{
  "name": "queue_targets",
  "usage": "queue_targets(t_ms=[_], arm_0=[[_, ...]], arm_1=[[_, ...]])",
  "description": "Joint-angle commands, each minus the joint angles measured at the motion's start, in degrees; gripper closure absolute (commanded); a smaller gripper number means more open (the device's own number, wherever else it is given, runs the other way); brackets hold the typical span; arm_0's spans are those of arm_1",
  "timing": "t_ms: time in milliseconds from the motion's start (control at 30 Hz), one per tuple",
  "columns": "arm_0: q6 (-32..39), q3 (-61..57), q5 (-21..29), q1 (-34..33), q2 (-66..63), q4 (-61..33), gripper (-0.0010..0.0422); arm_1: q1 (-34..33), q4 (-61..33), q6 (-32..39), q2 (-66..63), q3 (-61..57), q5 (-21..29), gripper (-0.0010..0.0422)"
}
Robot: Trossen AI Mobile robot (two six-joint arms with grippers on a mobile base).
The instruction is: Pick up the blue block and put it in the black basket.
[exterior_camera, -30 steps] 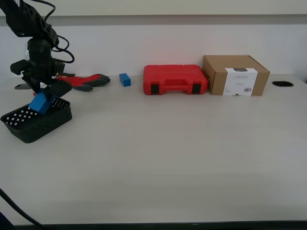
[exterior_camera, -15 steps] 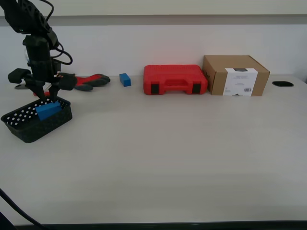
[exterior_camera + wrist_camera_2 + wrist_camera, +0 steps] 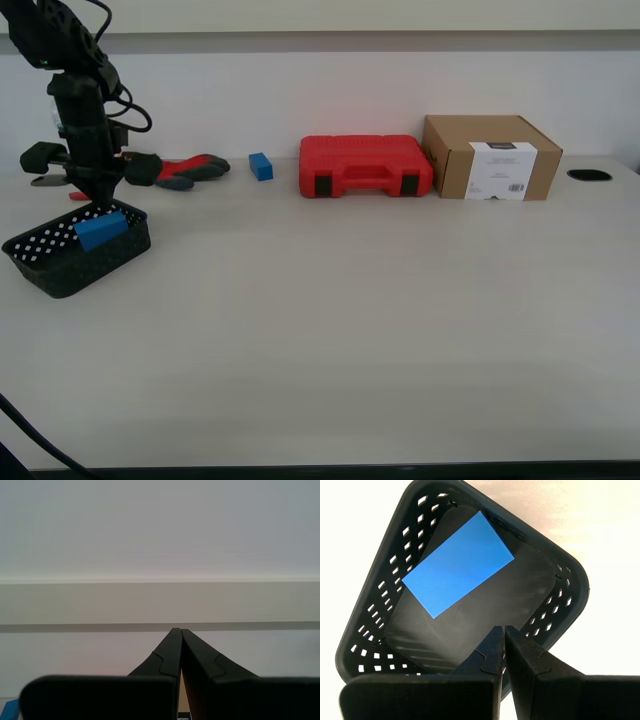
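The blue block (image 3: 458,563) has been released into the black basket (image 3: 560,565), and the first gripper (image 3: 504,630) is now closed empty above it, the second gripper (image 3: 178,631) likewise closed, so the task looks done.

At the exterior view's left, the bright-blue rectangular block (image 3: 101,229) lay inside the shallow black perforated plastic basket (image 3: 60,272). My first gripper (image 3: 91,197) hung just above them. Further back on the pale tabletop (image 3: 380,330) stood a small blue block (image 3: 261,166), a red plastic case (image 3: 365,166) and a brown cardboard box (image 3: 490,157).
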Motion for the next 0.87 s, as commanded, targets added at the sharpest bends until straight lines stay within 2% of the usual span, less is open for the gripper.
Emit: queue_targets(t_ms=[33,867], arm_0=[[0.00,0.07,-0.04,-0.02,0.00,0.20,0.0413],[0.00,0.07,-0.04,-0.02,0.00,0.20,0.0413]], arm_1=[[-0.04,0.11,-0.04,0.00,-0.02,0.13,0.0412],[-0.04,2.03,-0.04,0.02,-0.02,0.11,0.0413]])
